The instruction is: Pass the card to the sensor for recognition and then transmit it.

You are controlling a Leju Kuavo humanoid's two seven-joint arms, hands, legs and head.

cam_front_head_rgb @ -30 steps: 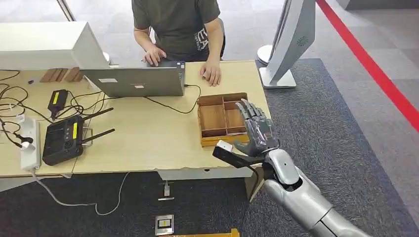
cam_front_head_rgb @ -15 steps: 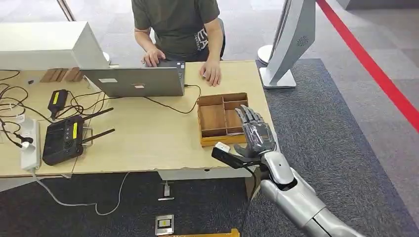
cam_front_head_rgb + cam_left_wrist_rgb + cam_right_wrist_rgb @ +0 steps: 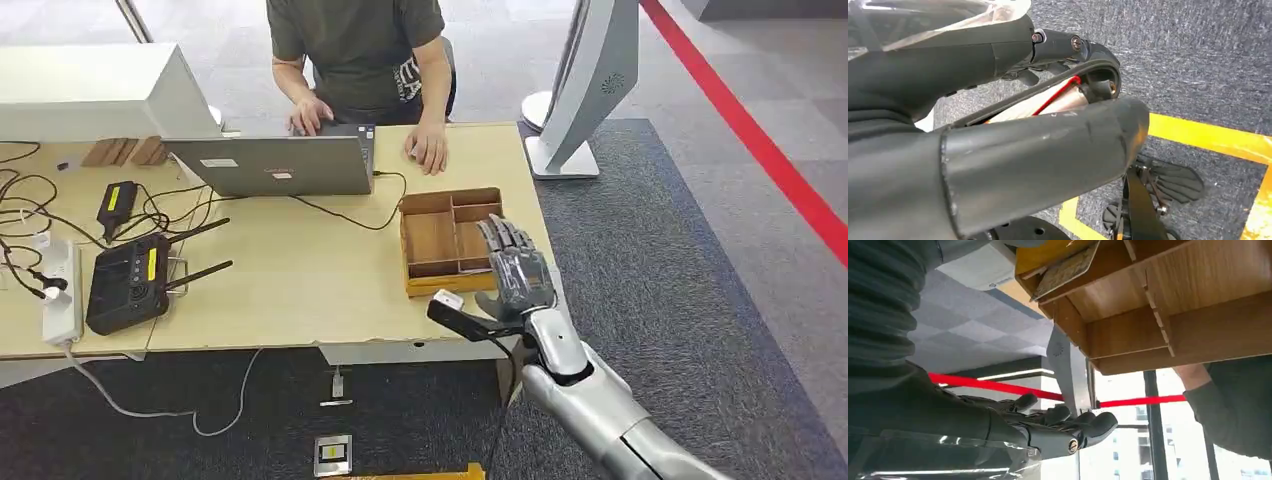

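Now the right hand (image 3: 517, 277), fingers spread and holding nothing, has drawn slightly back toward the robot beside the shallow wooden compartment tray (image 3: 424, 205) on the bench (image 3: 300, 280). A pale flat card (image 3: 1066, 269) lies in that tray, ungrasped, so pickup remains.

A light wooden table (image 3: 300, 290) stands on dark grey carpet (image 3: 660, 260). A grey laptop (image 3: 270, 163) sits toward its far side, and places follow from it. Right of the laptop and nearer the robot lies a wooden compartment tray (image 3: 445, 240). Left of it lie a small black device (image 3: 117, 200) and tangled cables (image 3: 25, 200); nearer and left, a black controller with antennas (image 3: 130, 283) and a white power strip (image 3: 60, 290). Behind it, left, stands a white box (image 3: 90, 90).
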